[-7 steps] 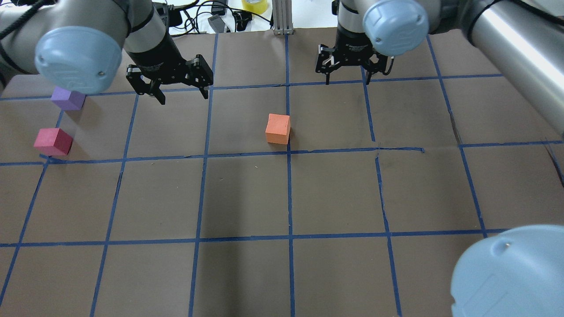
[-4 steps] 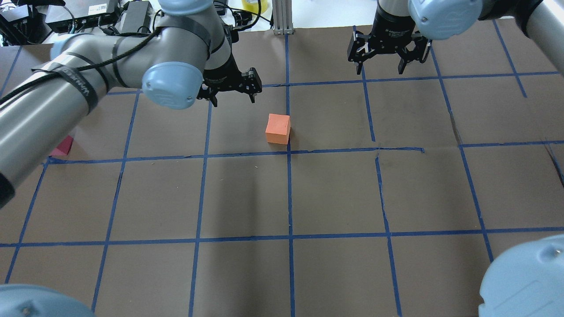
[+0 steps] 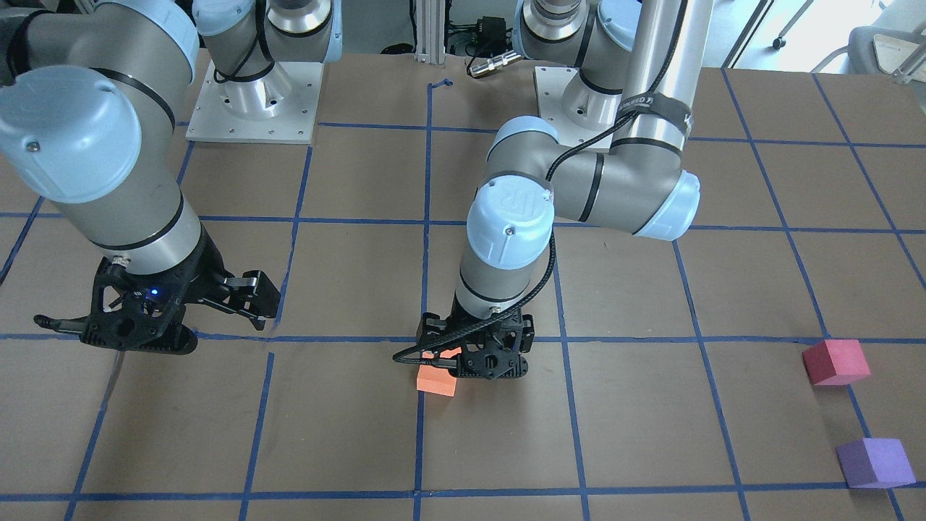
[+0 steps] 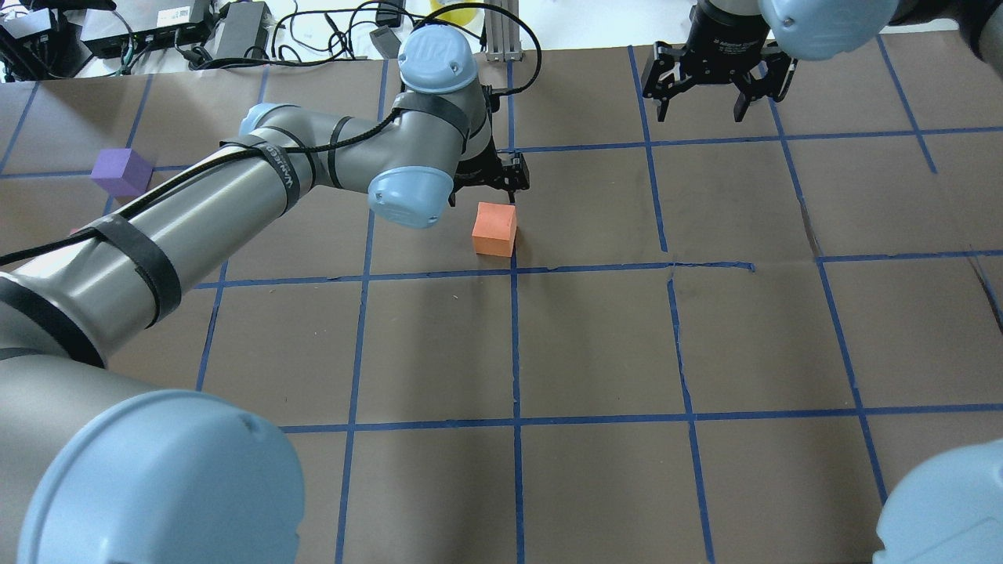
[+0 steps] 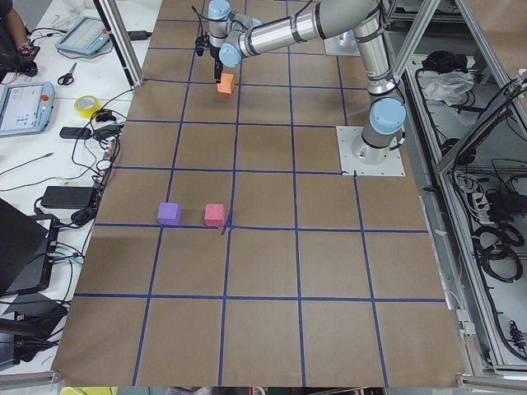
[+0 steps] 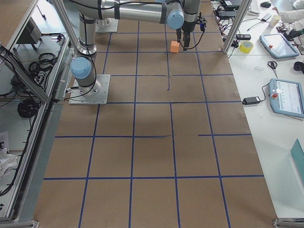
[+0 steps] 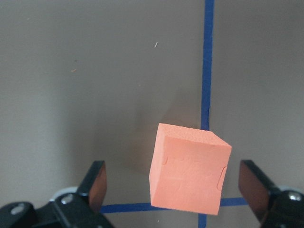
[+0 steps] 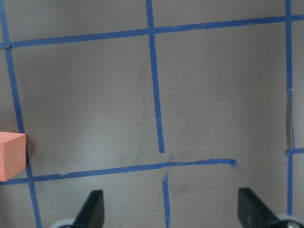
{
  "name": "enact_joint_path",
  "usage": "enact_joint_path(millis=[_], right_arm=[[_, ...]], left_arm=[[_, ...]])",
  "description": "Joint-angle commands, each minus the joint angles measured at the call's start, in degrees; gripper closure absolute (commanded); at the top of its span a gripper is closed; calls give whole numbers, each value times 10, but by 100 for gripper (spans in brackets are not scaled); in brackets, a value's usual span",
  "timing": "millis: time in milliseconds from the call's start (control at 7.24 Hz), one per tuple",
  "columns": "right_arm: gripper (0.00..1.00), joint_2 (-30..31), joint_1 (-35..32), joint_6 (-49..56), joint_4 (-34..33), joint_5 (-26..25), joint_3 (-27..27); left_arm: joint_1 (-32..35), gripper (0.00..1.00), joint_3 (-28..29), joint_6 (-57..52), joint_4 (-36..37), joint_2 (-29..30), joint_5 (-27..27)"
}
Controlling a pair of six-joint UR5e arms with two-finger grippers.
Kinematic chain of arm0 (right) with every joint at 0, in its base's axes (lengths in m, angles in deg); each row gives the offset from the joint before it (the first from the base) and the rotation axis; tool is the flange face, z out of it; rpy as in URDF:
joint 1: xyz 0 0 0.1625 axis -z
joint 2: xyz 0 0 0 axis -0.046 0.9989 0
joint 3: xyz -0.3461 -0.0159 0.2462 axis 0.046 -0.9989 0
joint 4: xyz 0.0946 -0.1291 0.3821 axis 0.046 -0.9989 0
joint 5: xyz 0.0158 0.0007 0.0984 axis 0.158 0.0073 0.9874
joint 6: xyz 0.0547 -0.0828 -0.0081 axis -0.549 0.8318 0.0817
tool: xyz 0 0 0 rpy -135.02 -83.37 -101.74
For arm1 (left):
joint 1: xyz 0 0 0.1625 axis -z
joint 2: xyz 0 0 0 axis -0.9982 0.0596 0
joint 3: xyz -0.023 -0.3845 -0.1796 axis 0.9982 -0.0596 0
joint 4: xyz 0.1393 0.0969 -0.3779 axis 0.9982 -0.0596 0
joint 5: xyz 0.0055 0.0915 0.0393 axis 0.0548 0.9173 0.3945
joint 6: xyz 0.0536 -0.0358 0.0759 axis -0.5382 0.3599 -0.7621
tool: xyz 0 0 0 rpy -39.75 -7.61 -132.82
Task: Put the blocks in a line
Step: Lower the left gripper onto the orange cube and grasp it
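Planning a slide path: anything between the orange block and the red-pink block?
Nothing stands between the orange block and red-pink block: just brown paper crossed by blue tape lines. Seen in the exterior front-facing view; overhead, the left arm hides it.

Even, diffuse ceiling light fills the room, leaving the brown table (image 4: 595,337) matte, with broad faint shadows under the arms. In the left wrist view the orange block (image 7: 190,173) casts a soft shadow up and to its left, and the 2 fingers (image 7: 96,183) of the left gripper (image 7: 172,180) sit slightly blurred at the bottom edge. Pale highlights streak the left arm (image 4: 157,243). The white bench (image 4: 564,27) beyond glares.
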Motion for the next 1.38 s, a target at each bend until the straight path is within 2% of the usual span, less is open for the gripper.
enact_joint_path(millis=[0,553,691,829,967,1105,1243], right_arm=[[0,15,20,2,24,26,9],[0,67,27,29,65,34,21],[0,67,30,32,62,29,21],[0,70,32,32,67,27,20],[0,71,32,32,62,34,20],[0,71,33,32,63,29,21],[0,73,33,32,63,27,20]], left_arm=[[10,0,1,-10,5,34,0],[10,0,4,-24,-10,47,3],[12,20,5,-12,-13,44,10],[12,50,5,-8,-19,43,17],[12,62,6,-2,-20,40,18],[12,90,6,18,-22,36,18],[12,91,7,24,-21,22,19]])
